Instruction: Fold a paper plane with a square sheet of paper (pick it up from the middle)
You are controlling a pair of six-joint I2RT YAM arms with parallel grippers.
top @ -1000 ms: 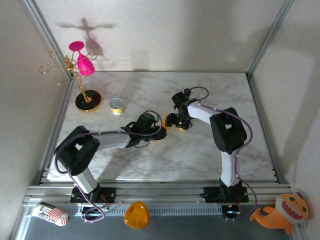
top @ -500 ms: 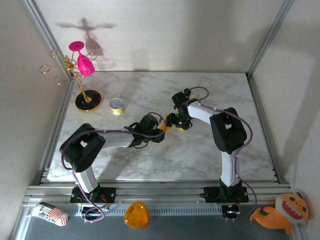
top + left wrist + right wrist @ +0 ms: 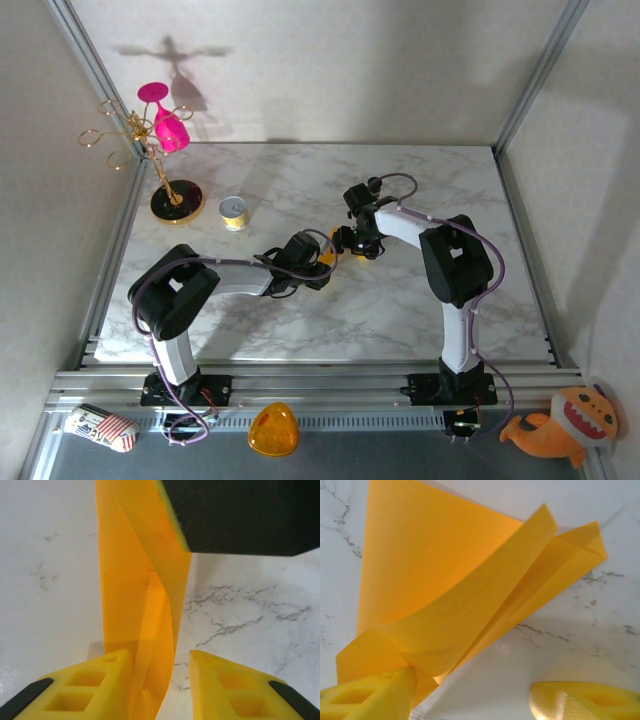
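Table (image 3: 400, 300): 1 glass stand (image 3: 175, 200) at the far left corner, 1 tin (image 3: 234, 212) just to its right. At mid-table the 2 arms meet, with the left gripper (image 3: 322, 262) nearer and the right gripper (image 3: 347, 240) just behind and to its right. The sheet of paper (image 3: 132, 615) lies on the table between them. It passes between the left gripper's fingers, against 1 and apart from the other. Before the table, on the near ledge: 1 dome (image 3: 273, 430) at centre, 1 plush toy (image 3: 560, 425) at far right.
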